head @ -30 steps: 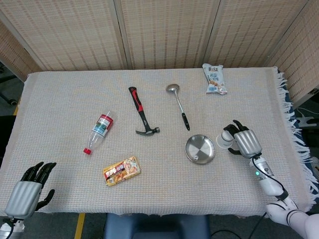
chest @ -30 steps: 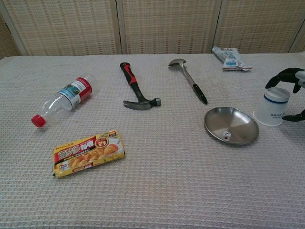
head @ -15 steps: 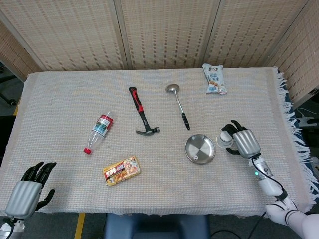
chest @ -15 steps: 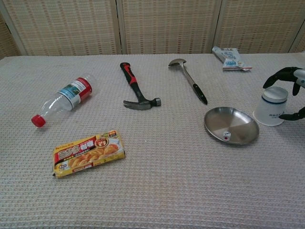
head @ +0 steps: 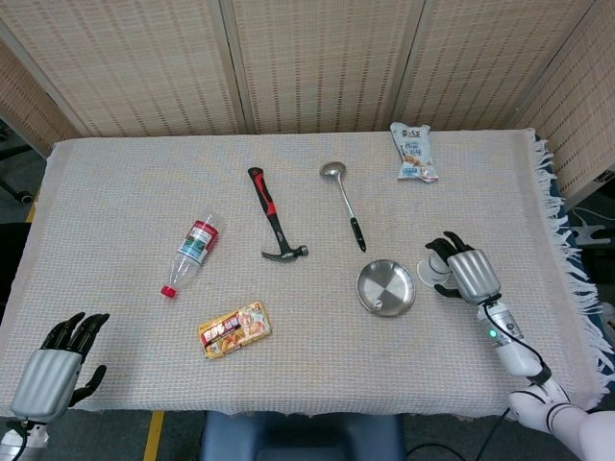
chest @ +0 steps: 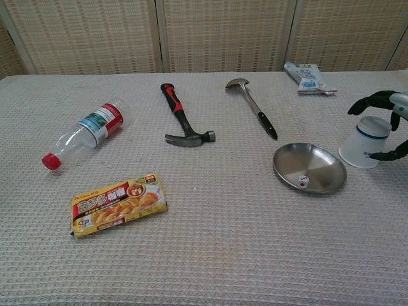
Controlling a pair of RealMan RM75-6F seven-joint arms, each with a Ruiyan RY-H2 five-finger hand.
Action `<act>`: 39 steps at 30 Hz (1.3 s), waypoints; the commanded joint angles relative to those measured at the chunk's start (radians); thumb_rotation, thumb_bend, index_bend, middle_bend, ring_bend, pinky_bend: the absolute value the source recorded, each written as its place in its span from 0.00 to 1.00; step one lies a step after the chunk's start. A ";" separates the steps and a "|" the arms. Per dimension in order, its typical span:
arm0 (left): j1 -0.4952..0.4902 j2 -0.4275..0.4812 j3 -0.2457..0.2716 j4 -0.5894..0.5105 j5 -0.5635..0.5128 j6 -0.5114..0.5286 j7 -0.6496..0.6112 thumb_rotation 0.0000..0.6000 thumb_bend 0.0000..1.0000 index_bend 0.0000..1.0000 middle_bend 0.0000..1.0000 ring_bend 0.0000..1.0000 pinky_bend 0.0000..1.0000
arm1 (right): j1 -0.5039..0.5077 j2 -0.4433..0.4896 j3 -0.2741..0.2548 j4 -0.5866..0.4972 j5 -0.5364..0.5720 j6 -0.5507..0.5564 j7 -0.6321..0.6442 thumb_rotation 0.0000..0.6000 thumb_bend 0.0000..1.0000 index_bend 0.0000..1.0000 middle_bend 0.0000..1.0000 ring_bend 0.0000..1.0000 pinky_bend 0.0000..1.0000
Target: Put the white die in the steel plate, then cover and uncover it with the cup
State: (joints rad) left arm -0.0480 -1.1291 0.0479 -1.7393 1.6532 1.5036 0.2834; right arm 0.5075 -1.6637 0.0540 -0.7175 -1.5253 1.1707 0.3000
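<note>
The white die (chest: 304, 182) lies in the steel plate (chest: 319, 162), near its front rim. In the head view the plate (head: 373, 280) sits right of centre. Just right of the plate is the white cup (chest: 364, 141), mouth down and upright on the cloth. My right hand (chest: 382, 99) is open around it, dark fingers over its top and the thumb low at its right side. From the head view the right hand (head: 468, 271) covers most of the cup (head: 430, 272). My left hand (head: 53, 370) hovers above the table's near left corner, fingers apart, holding nothing.
A hammer (head: 273, 216) and a ladle (head: 343, 202) lie behind the plate. Left of them are a plastic bottle (head: 192, 248) and a snack box (head: 234, 329). At the back right lies a snack packet (head: 413, 152). The fringed table edge runs close to the right hand.
The cup stands on the cloth, not in the right hand's grasp. The right hand has shifted slightly. The left hand, die and plate are unmoved.
</note>
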 commanded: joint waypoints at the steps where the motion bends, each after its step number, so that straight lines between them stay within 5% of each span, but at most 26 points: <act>1: 0.000 0.000 0.000 0.000 0.000 0.000 0.000 1.00 0.35 0.09 0.13 0.09 0.18 | 0.008 -0.013 -0.001 0.013 0.002 -0.015 0.001 1.00 0.04 0.22 0.21 0.11 0.49; 6: 0.001 0.001 0.000 0.000 0.000 0.002 -0.003 1.00 0.35 0.09 0.13 0.09 0.18 | 0.016 -0.038 -0.002 0.040 0.001 -0.024 0.002 1.00 0.04 0.31 0.23 0.15 0.60; 12: 0.000 0.001 0.001 0.000 0.002 0.001 -0.004 1.00 0.35 0.09 0.13 0.09 0.18 | 0.010 -0.062 0.005 0.072 -0.005 0.022 0.019 1.00 0.04 0.52 0.43 0.34 0.76; 20: -0.001 0.000 0.001 -0.001 0.002 -0.001 -0.001 1.00 0.35 0.09 0.13 0.09 0.18 | 0.002 -0.060 0.012 0.065 -0.009 0.074 0.013 1.00 0.04 0.66 0.56 0.49 0.86; 32: -0.002 0.001 0.002 -0.001 0.000 -0.005 -0.001 1.00 0.35 0.09 0.13 0.09 0.18 | -0.006 -0.042 0.001 0.043 -0.006 0.048 -0.034 1.00 0.04 0.64 0.57 0.49 0.87; 39: -0.003 0.002 0.003 -0.002 -0.002 -0.009 0.001 1.00 0.35 0.09 0.13 0.09 0.18 | -0.004 -0.024 -0.007 0.024 -0.010 0.031 -0.001 1.00 0.04 0.48 0.45 0.30 0.74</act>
State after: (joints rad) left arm -0.0506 -1.1275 0.0510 -1.7411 1.6511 1.4951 0.2846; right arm 0.5030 -1.6910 0.0475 -0.6885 -1.5349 1.2029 0.2930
